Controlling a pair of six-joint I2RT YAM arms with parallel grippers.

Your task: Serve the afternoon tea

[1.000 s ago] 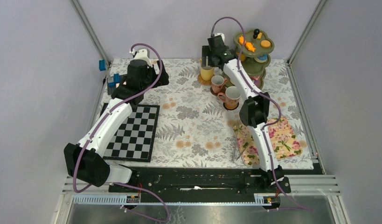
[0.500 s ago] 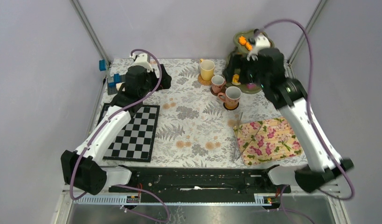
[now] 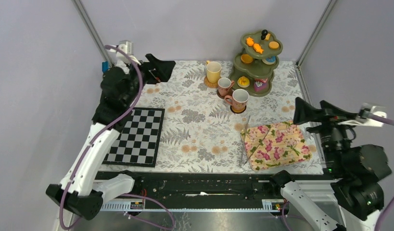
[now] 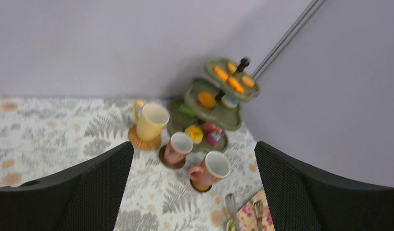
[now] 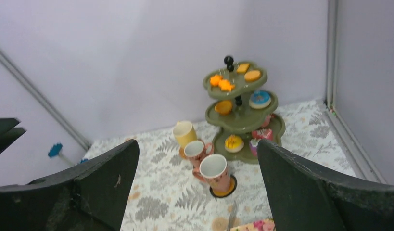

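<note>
While both arms were held back from the table [image 3: 195, 139], the left gripper [image 3: 158, 71] and the right gripper [image 3: 312, 111] were spread wide, with nothing held. Three mugs [image 3: 225, 85] were set on coasters [image 3: 206, 83] just beside the stand [image 3: 267, 50], which was filled with treats [image 3: 243, 82] at the far right. Little seemed left to be done.

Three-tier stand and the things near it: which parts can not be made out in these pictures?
- Stand, bottom tier, top view: mostly covered by the upper tiers.
- Treats, left wrist view: blurred, kinds unclear.
- Metal utensil beside pink floral napkin: too thin in top view; cut by bottom edge in wrist views.
</note>
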